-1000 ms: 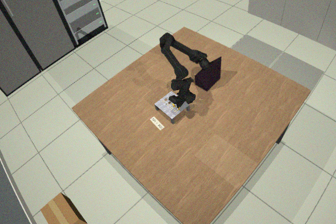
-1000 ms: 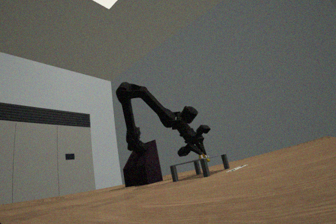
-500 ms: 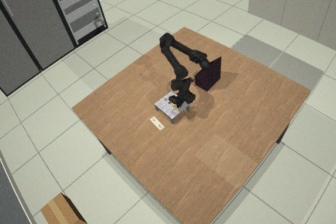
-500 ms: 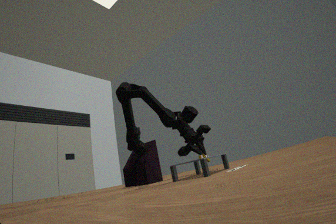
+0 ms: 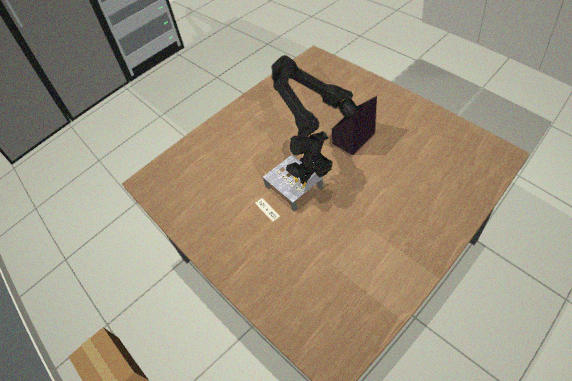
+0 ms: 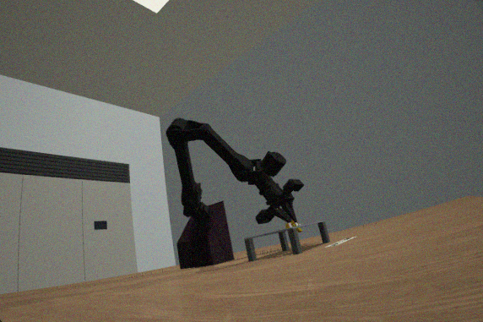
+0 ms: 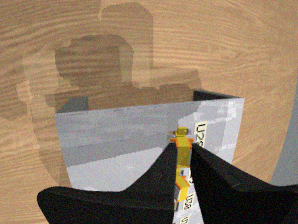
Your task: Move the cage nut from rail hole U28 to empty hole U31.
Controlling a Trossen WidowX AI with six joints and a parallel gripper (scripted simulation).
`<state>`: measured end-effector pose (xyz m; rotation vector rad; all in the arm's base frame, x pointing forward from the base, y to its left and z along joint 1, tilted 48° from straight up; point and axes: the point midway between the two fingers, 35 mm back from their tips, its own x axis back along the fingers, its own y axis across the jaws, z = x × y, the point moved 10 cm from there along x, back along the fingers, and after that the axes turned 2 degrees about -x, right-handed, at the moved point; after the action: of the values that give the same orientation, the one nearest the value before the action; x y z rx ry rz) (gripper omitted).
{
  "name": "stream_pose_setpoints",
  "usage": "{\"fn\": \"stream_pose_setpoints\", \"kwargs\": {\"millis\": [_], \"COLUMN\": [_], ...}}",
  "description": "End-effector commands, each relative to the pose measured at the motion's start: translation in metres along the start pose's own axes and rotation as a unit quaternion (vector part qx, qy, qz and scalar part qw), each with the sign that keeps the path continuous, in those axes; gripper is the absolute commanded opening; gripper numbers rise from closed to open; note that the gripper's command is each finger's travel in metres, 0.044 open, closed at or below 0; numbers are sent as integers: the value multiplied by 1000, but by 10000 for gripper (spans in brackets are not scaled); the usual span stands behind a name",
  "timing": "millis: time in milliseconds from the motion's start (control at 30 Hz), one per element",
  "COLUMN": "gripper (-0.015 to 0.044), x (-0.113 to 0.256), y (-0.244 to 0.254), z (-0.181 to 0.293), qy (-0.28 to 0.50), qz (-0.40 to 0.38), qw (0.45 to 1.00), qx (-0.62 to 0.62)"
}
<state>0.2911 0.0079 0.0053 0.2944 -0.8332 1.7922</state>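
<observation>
the arm (image 5: 303, 80) (image 6: 224, 146) is bent over the little raised rail plate (image 5: 285, 191) (image 6: 266, 234) (image 7: 117, 150), and its gripper (image 5: 301, 181) (image 6: 295, 222) (image 7: 181, 148) points down at a slant, tips right by the plate. and yes, it's got something: the fingers are pinched tight around the yellow cage nut (image 5: 304, 185) (image 7: 183, 156), orange showing along its edges. that nut is at the u28 end of the row, just beside the u28 label (image 7: 200, 134), with a small yellow part poking out past the fingertips. whether it's free of its hole, i can't tell from here; the fingers cover too much.

the other yellow nut (image 5: 296, 179) (image 7: 182, 190) sits farther along the row, partly hidden by a finger in the wrist view. the task nut isn't over at u31, it's down here at the u28 end.

the plate stands on short grey legs on the wooden tabletop (image 5: 380, 236) (image 6: 338, 284) (image 7: 240, 45), and a white printed card (image 5: 267, 209) (image 6: 343, 241) lies flat near it. behind, the arm rises from a dark purple block (image 5: 357, 131) (image 6: 213, 235). the spring wings under the plate are out of my sight.
</observation>
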Motion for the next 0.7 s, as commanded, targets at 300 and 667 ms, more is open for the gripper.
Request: {"fn": "stream_pose_setpoints", "kwargs": {"millis": [300,667], "gripper": [25,25], "x": [0,0], "y": [-2,-5], "z": [0,0], "qy": [1,1], "qz": [-4,-10], "qw": [1000,1000], "qx": [-3,-3]}}
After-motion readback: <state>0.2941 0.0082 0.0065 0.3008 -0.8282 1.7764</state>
